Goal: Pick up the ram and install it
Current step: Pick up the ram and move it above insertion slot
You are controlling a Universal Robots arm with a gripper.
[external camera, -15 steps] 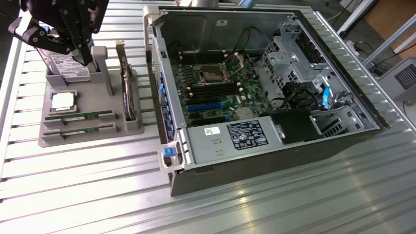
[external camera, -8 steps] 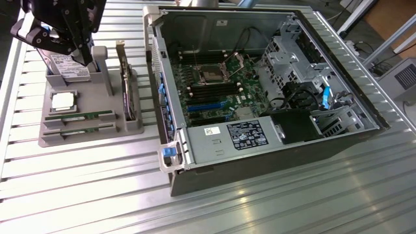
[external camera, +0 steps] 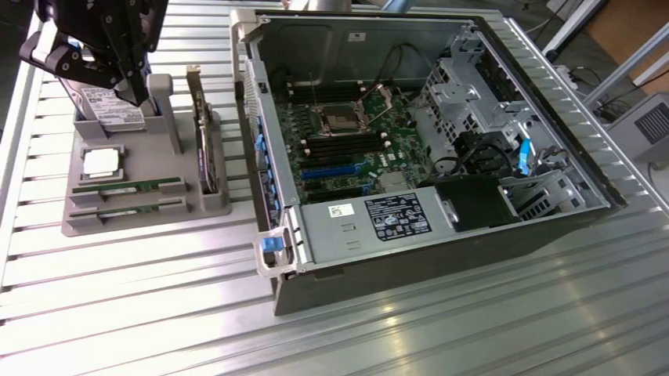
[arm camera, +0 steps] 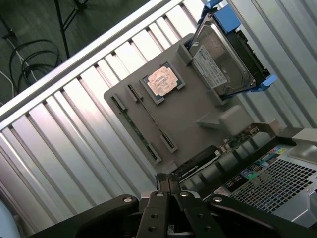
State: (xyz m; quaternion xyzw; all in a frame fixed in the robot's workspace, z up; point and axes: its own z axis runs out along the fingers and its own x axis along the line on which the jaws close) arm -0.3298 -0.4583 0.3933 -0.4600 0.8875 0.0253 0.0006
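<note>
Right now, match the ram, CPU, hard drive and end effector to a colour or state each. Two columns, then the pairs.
1. ram
2. CPU
3. hard drive
4. end effector

a. silver square
b. shut
c. blue side rails
d. slim green strip

Pairs: 1-d, 2-a, 3-c, 4-b

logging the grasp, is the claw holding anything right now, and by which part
Nothing is held: the black claw is shut, fingertips together and bare, above the grey plastic tray where two slim green ram sticks lie slotted.
</note>
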